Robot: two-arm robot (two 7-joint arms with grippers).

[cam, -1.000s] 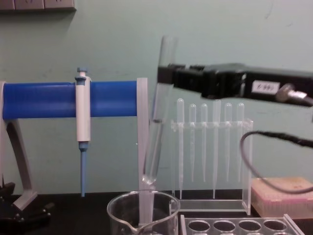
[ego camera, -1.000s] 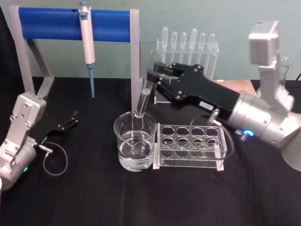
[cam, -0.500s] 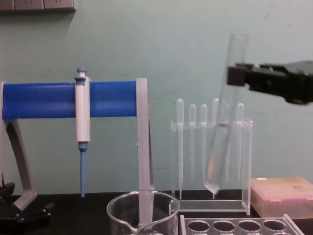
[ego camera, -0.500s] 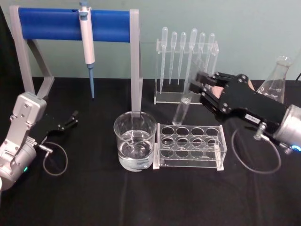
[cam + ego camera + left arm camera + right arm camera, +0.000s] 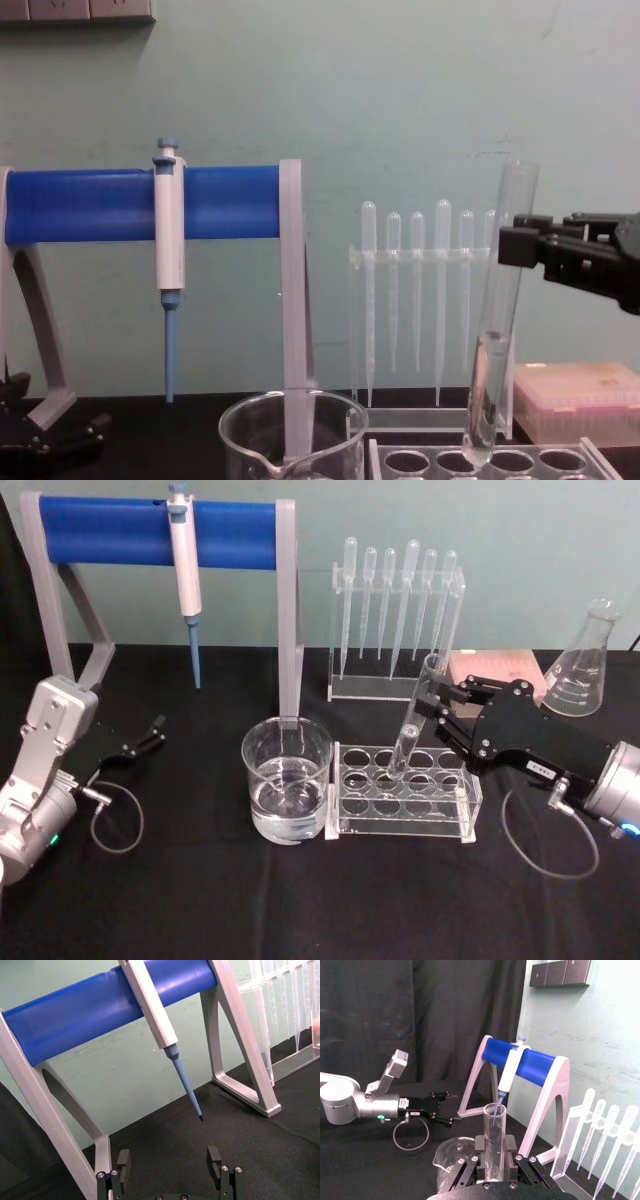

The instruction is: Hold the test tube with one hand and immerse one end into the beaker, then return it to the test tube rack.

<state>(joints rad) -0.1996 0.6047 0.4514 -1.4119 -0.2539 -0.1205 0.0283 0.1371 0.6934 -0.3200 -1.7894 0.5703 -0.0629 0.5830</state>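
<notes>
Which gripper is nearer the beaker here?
Right. The right gripper holds the test tube over the rack just beside the beaker; the left gripper sits farther off on its other side.

Pale green wall (image 5: 400,90) behind, black cloth on the table (image 5: 300,900), dark curtain (image 5: 420,1015) off to one side.

The chest view's lower edge is cutting off the wide clear glass beaker (image 5: 292,435) and the clear holed rack (image 5: 495,462).
</notes>
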